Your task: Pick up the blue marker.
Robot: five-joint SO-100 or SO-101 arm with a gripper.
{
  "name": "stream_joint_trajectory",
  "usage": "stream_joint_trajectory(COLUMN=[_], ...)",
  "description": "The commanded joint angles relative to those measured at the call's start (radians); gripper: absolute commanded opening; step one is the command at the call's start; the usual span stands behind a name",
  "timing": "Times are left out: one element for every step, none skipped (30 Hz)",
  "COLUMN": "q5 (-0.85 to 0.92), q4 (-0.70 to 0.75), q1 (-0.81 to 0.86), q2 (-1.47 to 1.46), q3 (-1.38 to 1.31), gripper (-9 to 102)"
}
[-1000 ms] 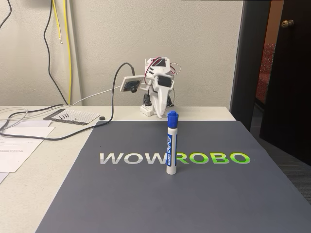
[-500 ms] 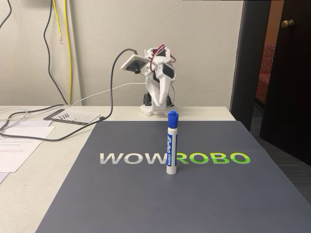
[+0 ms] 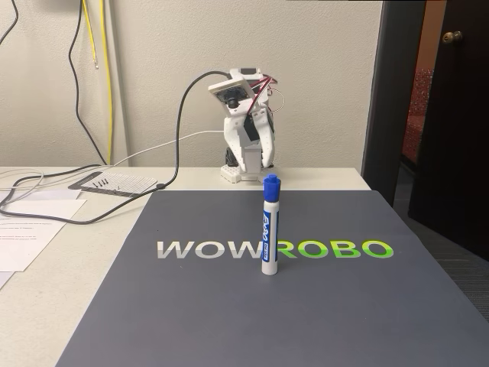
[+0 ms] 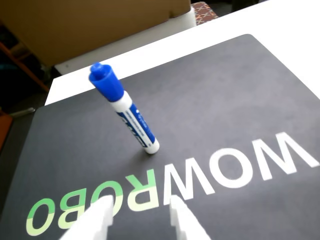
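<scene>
One blue marker [image 4: 124, 109] upright, beyond parted fingertips [image 4: 176, 211].

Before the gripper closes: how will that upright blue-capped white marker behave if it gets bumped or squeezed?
The blue-capped white marker stands on its narrow end on the dark grey mat, so a sideways bump would probably tip it. Being cylindrical, it would likely roll once down. The smooth barrel looks rigid but may slip between the white gripper's open fingers.

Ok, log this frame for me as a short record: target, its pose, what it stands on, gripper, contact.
target: blue marker
pose: upright, cap on top
surface: dark mat with WOWROBO lettering, marker standing at the middle of the word
gripper: gripper open, fingertips seen at the bottom edge of the wrist view
contact: none, marker stands apart from the fingertips
arm: at the far end of the table
</scene>
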State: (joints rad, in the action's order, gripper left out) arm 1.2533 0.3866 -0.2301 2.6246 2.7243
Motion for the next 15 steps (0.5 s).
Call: stream_joint_trajectory(q5=[0.035, 0.048, 0.051, 0.06, 0.072, 0.08, 0.087, 0.095, 0.106, 0.123, 0.135, 0.14, 0.14, 0.143, 0.147], q4=[-0.048, -0.064, -0.083, -0.098, -0.115, -0.138, -0.158, -0.178, -0.202, -0.227, -0.256, -0.285, -0.313, -0.33, -0.351], q1=[-0.008, -0.009, -0.009, -0.011, -0.014, -0.017, -0.018, -0.02, -0.021, -0.025, -0.026, -0.029, -0.031, -0.032, -0.035], q2=[-0.087, -0.112, -0.137, -0.152, -0.17, -0.193, -0.212, -0.235, -0.259, -0.285, -0.308, -0.333, -0.359, -0.38, -0.407], q3=[-0.095, -0.106, -0.115, -0.117, -0.12, -0.121, -0.121, -0.121, -0.121, -0.121, -0.123, -0.123, -0.126, -0.132, -0.141], gripper=[20, 22, 24, 25, 26, 28, 29, 30, 32, 33, 34, 34, 34, 34, 34])
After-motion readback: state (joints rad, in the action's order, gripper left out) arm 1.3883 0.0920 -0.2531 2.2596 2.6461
